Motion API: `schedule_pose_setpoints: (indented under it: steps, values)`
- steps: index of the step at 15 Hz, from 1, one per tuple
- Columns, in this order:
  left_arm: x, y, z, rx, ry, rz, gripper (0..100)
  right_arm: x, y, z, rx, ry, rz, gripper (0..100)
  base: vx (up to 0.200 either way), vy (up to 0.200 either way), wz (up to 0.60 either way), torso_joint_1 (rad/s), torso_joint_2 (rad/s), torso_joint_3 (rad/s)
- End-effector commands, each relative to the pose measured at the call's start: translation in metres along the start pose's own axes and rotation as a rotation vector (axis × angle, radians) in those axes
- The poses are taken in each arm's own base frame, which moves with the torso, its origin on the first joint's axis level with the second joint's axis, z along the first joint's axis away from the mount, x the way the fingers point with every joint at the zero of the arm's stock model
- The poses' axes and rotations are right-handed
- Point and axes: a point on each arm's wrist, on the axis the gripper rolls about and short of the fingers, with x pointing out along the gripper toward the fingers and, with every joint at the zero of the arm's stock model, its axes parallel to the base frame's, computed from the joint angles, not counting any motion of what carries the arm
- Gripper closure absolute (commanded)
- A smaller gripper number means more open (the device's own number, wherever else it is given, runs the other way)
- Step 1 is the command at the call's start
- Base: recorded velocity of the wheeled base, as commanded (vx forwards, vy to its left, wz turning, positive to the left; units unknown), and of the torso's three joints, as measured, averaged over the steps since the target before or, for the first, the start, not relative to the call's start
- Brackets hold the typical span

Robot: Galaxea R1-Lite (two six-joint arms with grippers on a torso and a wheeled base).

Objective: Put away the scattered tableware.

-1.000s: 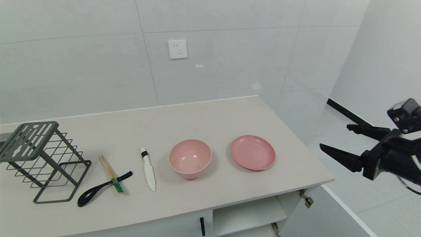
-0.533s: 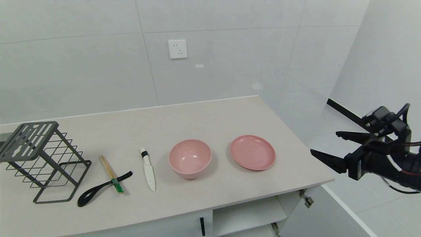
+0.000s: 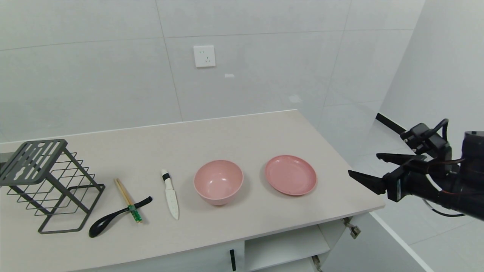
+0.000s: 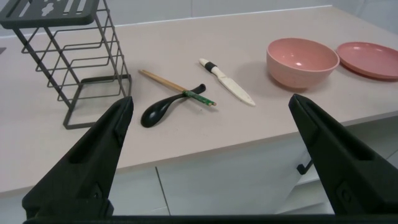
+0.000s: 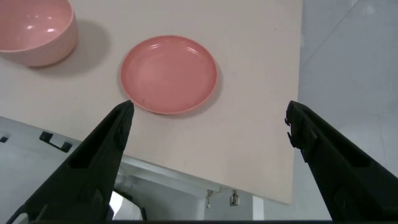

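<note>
A pink plate (image 3: 290,175) (image 5: 168,74) (image 4: 369,60) lies near the right end of the beige counter (image 3: 234,136). Left of it stand a pink bowl (image 3: 218,182) (image 4: 303,61) (image 5: 34,28), a white knife (image 3: 170,193) (image 4: 226,81), a black spoon (image 3: 118,216) (image 4: 169,107) and wooden chopsticks (image 3: 127,200) (image 4: 176,88) crossing it. My right gripper (image 3: 365,166) hangs open beyond the counter's right end, level with the plate, holding nothing. Its fingers (image 5: 99,158) point toward the plate. My left gripper (image 4: 208,115) stands open off the counter's front edge, facing the spoon and knife.
A dark wire rack (image 3: 47,181) (image 4: 68,53) stands at the counter's left end. An open cabinet compartment (image 3: 283,247) shows below the front edge, with door hinges (image 3: 351,227) at the right corner. A tiled wall with a socket (image 3: 204,56) lies behind.
My right gripper has moved left toward the counter's right end and dropped slightly, still open. The tableware has not moved.
</note>
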Motion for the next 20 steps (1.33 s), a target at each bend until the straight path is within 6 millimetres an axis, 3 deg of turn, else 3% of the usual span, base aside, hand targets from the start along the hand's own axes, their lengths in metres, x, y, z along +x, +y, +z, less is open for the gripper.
schedule_pose_setpoints:
  steps: [1, 8, 14, 20]
  values:
    - [0.000, 0.000, 0.000, 0.001, 0.002, -0.001, 0, 0.017, -0.003, -0.009, 0.023, 0.039, 0.007, 0, 0.000, 0.000, 0.00, 0.000, 0.00, 0.000]
    - [0.000, 0.000, 0.000, 0.002, 0.002, -0.001, 0, 0.066, -0.016, -0.010, 0.057, 0.070, 0.014, 0, 0.000, 0.000, 0.00, 0.000, 0.00, 0.000]
    - [0.000, 0.000, 0.000, 0.002, 0.002, -0.003, 0, 0.097, 0.002, -0.003, 0.127, 0.062, 0.034, 0, 0.000, 0.000, 0.00, 0.000, 0.00, 0.000]
    - [0.000, 0.000, 0.000, 0.001, 0.002, -0.003, 0, 0.124, -0.001, -0.021, 0.132, 0.082, 0.010, 0, 0.000, 0.000, 0.00, 0.000, 0.00, 0.000]
